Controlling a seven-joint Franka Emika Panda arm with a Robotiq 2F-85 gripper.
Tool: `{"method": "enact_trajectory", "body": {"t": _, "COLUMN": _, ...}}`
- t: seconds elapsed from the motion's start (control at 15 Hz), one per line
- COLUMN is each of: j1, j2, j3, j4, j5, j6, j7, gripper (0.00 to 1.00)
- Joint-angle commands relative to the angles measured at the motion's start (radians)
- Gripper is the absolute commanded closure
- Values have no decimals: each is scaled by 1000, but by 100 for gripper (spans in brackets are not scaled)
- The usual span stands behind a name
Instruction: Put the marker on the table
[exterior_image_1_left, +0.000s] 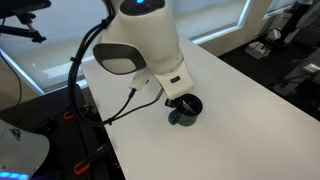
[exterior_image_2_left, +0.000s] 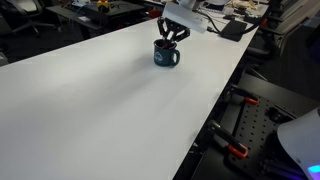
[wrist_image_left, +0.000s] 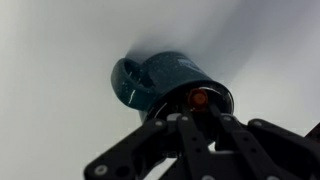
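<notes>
A dark blue-teal mug stands on the white table and shows in both exterior views. In the wrist view the mug is seen from above, handle to the left. The marker's red-orange end sticks up inside the mug; its body is partly hidden. My gripper reaches down into the mug's mouth, its fingers drawn together on the marker's end. In the exterior views the gripper sits right over the mug.
The mug stands near the table's far end. Black cables hang from the arm beside the table edge. Desks, chairs and equipment surround the table. Orange-handled clamps sit on the black plate by my base.
</notes>
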Motion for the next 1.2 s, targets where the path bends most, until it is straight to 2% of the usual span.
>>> {"method": "enact_trajectory", "body": {"t": 0.0, "j1": -12, "j2": -79, "j3": 16, "j4": -47, "j5": -7, "j6": -15, "j7": -26, "gripper": 95}}
{"method": "enact_trajectory", "body": {"t": 0.73, "j1": 20, "j2": -353, "j3": 51, "j4": -214, "j5": 0, "j6": 15, "j7": -55, "gripper": 95}}
{"method": "enact_trajectory", "body": {"t": 0.8, "j1": 78, "j2": -370, "j3": -9, "j4": -230, "j5": -53, "j6": 17, "j7": -14, "gripper": 95}}
{"method": "enact_trajectory", "body": {"t": 0.93, "j1": 94, "j2": -391, "j3": -21, "j4": -249, "j5": -97, "j6": 11, "j7": -19, "gripper": 95}}
{"method": "enact_trajectory", "body": {"t": 1.0, "j1": 48, "j2": -352, "j3": 32, "j4": -202, "j5": -67, "j6": -5, "j7": -74, "gripper": 95}}
{"method": "enact_trajectory", "body": {"t": 1.13, "j1": 51, "j2": -354, "j3": 43, "j4": -207, "j5": -94, "j6": -18, "j7": -84, "gripper": 95}}
